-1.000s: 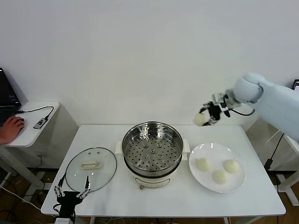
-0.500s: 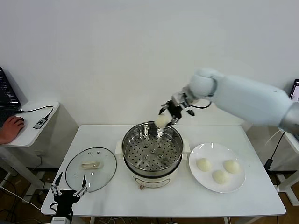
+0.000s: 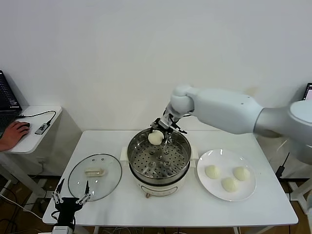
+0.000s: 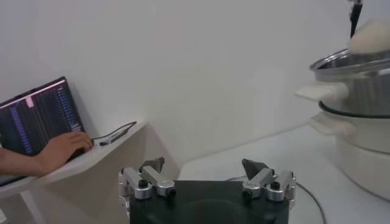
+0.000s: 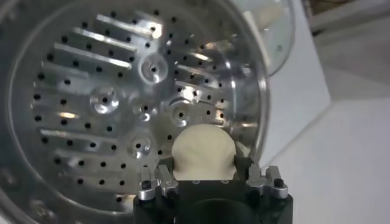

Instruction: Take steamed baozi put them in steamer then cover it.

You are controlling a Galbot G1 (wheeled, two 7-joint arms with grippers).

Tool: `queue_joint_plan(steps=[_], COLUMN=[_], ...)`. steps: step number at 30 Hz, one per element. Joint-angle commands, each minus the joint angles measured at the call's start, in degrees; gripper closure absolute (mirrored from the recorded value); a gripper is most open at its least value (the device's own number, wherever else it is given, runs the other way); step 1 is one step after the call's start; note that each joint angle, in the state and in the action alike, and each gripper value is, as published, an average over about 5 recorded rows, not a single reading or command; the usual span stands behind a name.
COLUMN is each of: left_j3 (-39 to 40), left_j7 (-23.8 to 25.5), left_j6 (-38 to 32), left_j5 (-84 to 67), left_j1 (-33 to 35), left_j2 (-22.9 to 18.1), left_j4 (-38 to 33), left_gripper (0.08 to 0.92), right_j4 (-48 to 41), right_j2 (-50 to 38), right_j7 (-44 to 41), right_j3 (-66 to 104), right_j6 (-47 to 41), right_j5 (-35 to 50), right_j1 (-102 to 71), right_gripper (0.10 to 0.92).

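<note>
I had the right gripper (image 3: 157, 132) just above centre of the head frame, over the far rim of the steamer (image 3: 159, 157), its jaws clamped on 1 baozi (image 3: 155, 138). In the right wrist view that bun (image 5: 203, 153) sat pinched between the fingers with the perforated tray (image 5: 116, 91) filling the upper left of the frame, bare of buns as far as I could see.

My worry was the release point. The bun hung close to the far wall, so letting go there could land it against the rim or tilted on the edge of the tray. Squeezing the soft dough on the way down could also dent it or make it stick to a pad.

3 baozi (image 3: 228, 176) waited on the white plate (image 3: 246, 194) at lower right, just beside the steamer. The cover (image 3: 94, 176) lay flat at lower left, apart from the pot. The left gripper (image 3: 69, 200) was parked at the table's near-left edge, jaws spread and empty, clear of the path. A person's hand (image 3: 11, 134) rested by a laptop (image 3: 8, 103) on the side desk at far left.
</note>
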Motion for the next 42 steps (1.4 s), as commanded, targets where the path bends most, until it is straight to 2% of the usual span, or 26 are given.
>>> queue_joint_plan(steps=[1, 7, 13, 18, 21, 26, 36, 42], left_j3=[-0.07, 0.02, 0.04, 0.03, -0.03, -0.18, -0.16, -0.65], left_j7=[-0.03, 0.02, 0.01, 0.01, 0.03, 0.12, 0.41, 0.6], left_j6=[-0.04, 0.01, 0.01, 0.07, 0.11, 0.15, 0.4, 0.7], left_j5=[-0.07, -0.03, -0.01, -0.01, -0.03, -0.11, -0.52, -1.46], left_j1=[-0.07, -0.33, -0.33, -0.42, -0.39, -0.31, -0.59, -1.17], left_j2=[-0.04, -0.09, -0.12, -0.18, -0.11, 0.17, 1.14, 2.36], left_j4=[0.17, 0.24, 0.28, 0.06, -0.2, -0.55, -1.44, -1.55], left_gripper=[0.177, 0.177, 0.177, 0.177, 0.177, 0.177, 0.177, 0.177], right_j4=[-4.68, -5.87, -6.22, -3.1, 2.47, 12.47, 27.35, 35.47], right_j2=[2.56, 3.44, 3.73, 2.22, -0.39, -7.23, -24.29, -36.7], right_j7=[0.85, 1.74, 2.61, 2.28, -0.7, -7.8, -7.7, -7.6], right_j3=[-0.31, 0.35, 0.99, 0.09, -1.67, -3.43, -6.2, -9.6], right_j6=[5.81, 7.15, 8.18, 6.98, 0.63, -16.81, -46.23, -49.21], right_j5=[-8.92, -10.56, -10.97, -6.42, 3.3, 16.3, 25.32, 26.17], right_j1=[-2.71, -4.07, -4.15, -0.79, 3.16, 10.22, 17.82, 20.48], right_gripper=[0.406, 0.399, 0.355, 0.249, 0.21, 0.203, 0.203, 0.203])
